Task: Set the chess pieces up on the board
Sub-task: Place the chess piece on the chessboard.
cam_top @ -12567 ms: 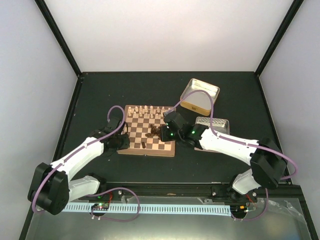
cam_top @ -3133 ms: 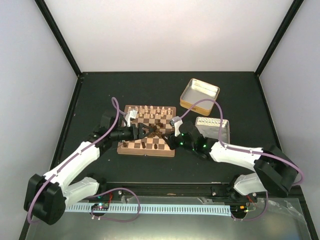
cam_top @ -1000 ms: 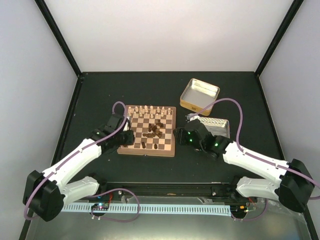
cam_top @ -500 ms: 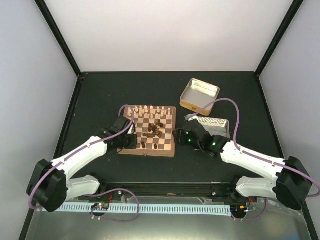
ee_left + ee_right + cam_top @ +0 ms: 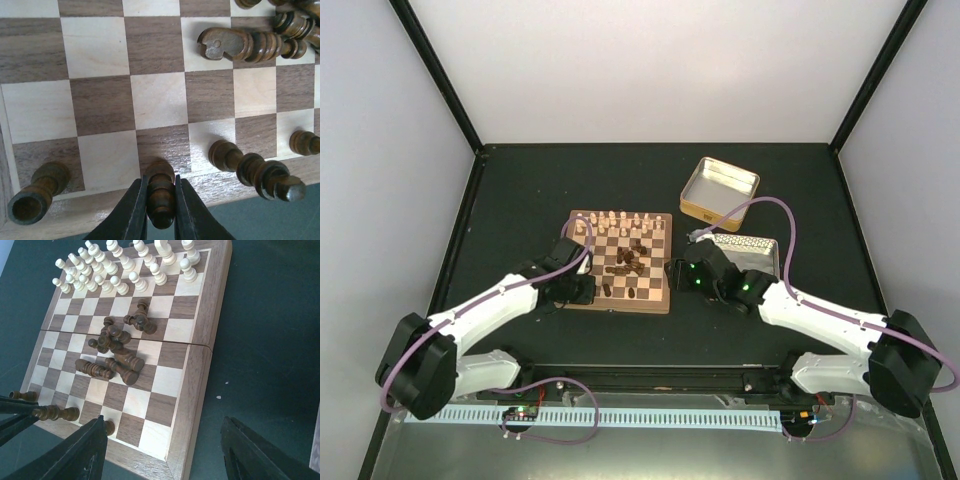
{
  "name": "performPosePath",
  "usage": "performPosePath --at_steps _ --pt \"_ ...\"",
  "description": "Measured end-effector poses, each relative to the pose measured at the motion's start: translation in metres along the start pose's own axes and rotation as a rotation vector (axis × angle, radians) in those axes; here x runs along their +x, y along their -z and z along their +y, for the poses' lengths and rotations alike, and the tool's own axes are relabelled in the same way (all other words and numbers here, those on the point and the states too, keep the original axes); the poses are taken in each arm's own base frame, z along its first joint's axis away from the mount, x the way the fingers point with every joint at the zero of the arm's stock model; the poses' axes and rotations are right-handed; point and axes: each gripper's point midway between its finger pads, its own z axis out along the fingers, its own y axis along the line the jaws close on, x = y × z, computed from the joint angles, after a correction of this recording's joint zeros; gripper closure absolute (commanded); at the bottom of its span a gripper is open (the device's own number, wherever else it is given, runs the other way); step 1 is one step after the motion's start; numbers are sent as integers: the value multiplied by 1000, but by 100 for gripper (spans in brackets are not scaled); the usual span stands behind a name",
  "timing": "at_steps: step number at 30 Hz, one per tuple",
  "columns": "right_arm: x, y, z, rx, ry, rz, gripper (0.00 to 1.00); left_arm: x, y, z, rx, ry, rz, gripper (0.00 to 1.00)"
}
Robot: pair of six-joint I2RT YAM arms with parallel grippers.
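At the board's (image 5: 630, 306) near-left edge, the left tool (image 5: 160, 202) is clamped on one dark piece (image 5: 160, 182).

That piece stands upright with its base at the rim of a dark square in the nearest row, right against the plain border. Another dark man (image 5: 35, 192) stands in the corner square two squares along, and one more (image 5: 257, 172) lies across the border on the other side. The remaining dark pieces (image 5: 117, 355) lie heaped mid-board, with open squares between them and the near row, while the cream pieces (image 5: 125, 270) line the far edge. The right tool (image 5: 164, 425) hangs with jaws wide apart, holding nothing, by the board's near-right corner and over the dark tabletop (image 5: 520, 190). Two tins (image 5: 720, 185) sit farther right, one close to the board's far-right corner.
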Motion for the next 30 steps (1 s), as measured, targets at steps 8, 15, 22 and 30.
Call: performPosePath --at_steps 8,15,22,30 --pt "4 -3 0 1 3 18 37 -2 -2 -3 12 0 -2 89" --pt "5 -4 0 -3 3 23 37 0 -3 -4 17 0 6 80" --pt "5 -4 0 -3 3 23 37 -2 -3 -3 11 4 2 89" --pt "5 -4 0 -3 3 24 37 -6 -5 -3 3 4 -4 79"
